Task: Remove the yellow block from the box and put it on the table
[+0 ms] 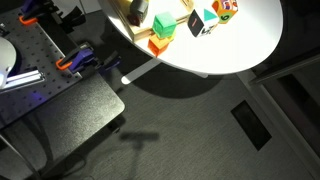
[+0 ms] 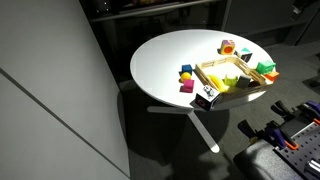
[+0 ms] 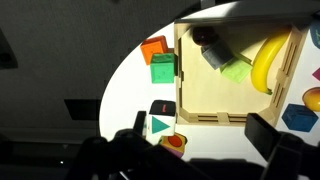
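Gripper [image 3: 198, 128]: wrist view, bottom of the picture. Two dark fingers [image 3: 262, 132] stand wide apart with nothing between them, short of the box's near wall and touching nothing.

The yellow block [image 3: 236, 70]: pale, lime-tinged cube lying inside the box [image 3: 180, 85], on its floor toward the far half. It sits just beside a grey piece [image 3: 214, 53] and close to a curved, banana-shaped yellow piece [image 3: 266, 60] that lies along one side wall.

The box: shallow light-wood tray with low sides, resting on the table [image 2: 160, 60] near its edge.

The table: round, white top, on white legs in an exterior view.

Loose items on the table outside the box:
- An orange block [image 3: 153, 48] and a green cube [image 3: 162, 69], touching each other against one wall.
- A black block with a green triangle [image 3: 160, 125] at the near corner.
- A blue block [image 3: 299, 116] on the opposite side
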`<state>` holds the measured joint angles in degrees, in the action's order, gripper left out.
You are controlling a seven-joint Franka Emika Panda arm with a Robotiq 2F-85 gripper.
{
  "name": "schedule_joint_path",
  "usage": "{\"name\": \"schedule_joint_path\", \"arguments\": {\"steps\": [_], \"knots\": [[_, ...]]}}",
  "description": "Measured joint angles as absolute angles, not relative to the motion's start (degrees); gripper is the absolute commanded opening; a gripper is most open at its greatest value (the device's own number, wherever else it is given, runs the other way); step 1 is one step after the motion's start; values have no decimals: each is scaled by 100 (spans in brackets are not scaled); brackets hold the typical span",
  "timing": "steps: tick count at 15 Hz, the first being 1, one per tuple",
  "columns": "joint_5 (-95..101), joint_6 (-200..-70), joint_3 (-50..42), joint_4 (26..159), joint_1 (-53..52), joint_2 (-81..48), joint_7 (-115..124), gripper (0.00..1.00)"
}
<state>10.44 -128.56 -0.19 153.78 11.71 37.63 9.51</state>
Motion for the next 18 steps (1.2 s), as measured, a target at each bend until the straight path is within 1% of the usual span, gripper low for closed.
{"name": "schedule_joint_path", "arguments": {"steps": [8, 14, 18], "knots": [[640, -13206, -235, 14883, 590, 2673, 337, 100], [509, -13132, -402, 14513, 368, 2002, -625, 100], [509, -12859, -438, 14237, 340, 1660, -1263, 100]]}}
